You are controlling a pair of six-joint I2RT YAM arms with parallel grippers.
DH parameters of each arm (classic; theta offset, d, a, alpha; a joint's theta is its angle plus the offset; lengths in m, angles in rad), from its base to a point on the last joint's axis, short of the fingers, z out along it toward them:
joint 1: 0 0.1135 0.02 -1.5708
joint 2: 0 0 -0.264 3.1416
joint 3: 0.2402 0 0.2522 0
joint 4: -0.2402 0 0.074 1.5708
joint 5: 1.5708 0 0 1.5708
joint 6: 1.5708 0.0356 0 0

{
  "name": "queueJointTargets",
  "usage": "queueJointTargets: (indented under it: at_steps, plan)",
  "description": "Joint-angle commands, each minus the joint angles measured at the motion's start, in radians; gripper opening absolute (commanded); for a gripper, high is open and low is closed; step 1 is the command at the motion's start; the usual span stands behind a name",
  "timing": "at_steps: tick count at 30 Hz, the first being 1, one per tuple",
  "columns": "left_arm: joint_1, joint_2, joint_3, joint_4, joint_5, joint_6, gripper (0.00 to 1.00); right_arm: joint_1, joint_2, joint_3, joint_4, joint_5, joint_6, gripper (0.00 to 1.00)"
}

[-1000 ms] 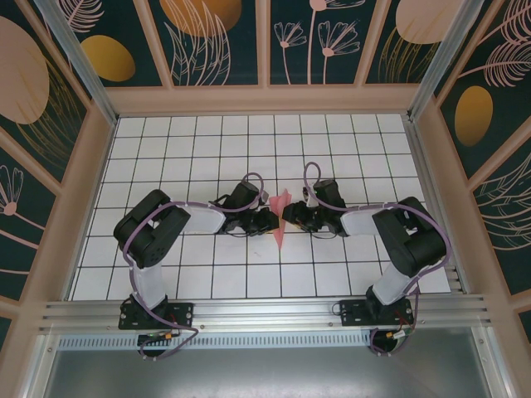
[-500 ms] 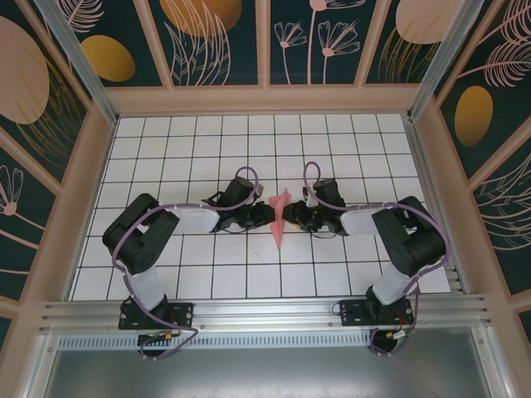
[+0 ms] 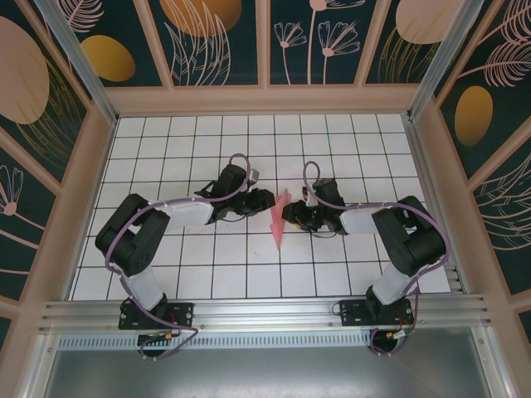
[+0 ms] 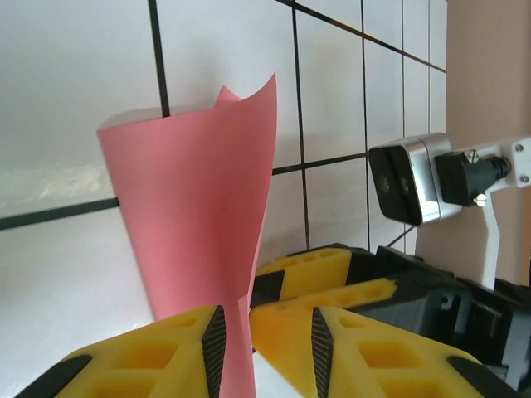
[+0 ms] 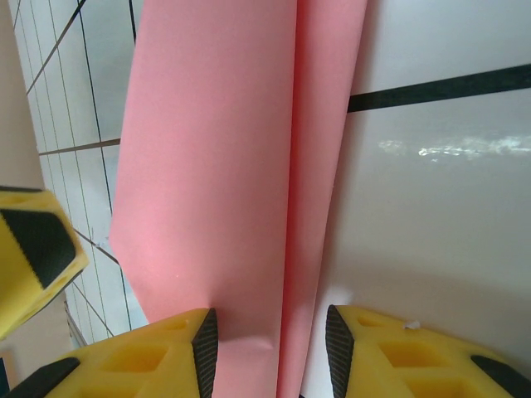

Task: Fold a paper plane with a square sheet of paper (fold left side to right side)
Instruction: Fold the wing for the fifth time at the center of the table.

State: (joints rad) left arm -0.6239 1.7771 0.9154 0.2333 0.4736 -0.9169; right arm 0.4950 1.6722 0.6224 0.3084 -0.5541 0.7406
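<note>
Salmon-pink paper plane (image 3: pixel 280 217), plain and unmarked.
Left gripper (image 4: pixel 267 336) fingers (image 4: pixel 141 356) yellow, black-padded; table (image 3: pixel 191 141) beneath it white with black gridlines; walls (image 3: pixel 216 50) beyond dark teal, pink plant outlines.

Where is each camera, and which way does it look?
Top external: high behind the arms, looking down at the table; both arms, left gripper and right gripper show.
Left wrist: on the left arm, looking past its yellow fingers toward the right gripper.
Right wrist: on the right arm, looking past its fingers at the table.
All share the paper plane.

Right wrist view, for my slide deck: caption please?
Right claw grips the pink paper plane above the white grid table.
</note>
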Motion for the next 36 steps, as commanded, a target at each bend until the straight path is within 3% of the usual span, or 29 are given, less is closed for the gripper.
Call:
queueJointTargets:
  at_steps: [1, 8, 18, 36]
  plan:
    - [-0.001, 0.059, 0.044, 0.000, 0.033, 0.022, 0.38, 0.020, 0.053, 0.017, -0.010, 0.054, -0.028, 0.43]
    - [0.000, 0.131, 0.103, 0.012, 0.070, 0.024, 0.35, 0.026, 0.056, 0.020, -0.015, 0.059, -0.027, 0.43]
    - [0.001, 0.173, 0.132, -0.056, 0.014, 0.071, 0.13, 0.030, 0.050, 0.023, -0.030, 0.063, -0.039, 0.43]
    - [0.014, 0.240, 0.142, -0.039, 0.006, 0.096, 0.12, 0.028, 0.009, 0.008, -0.061, 0.073, -0.063, 0.44]
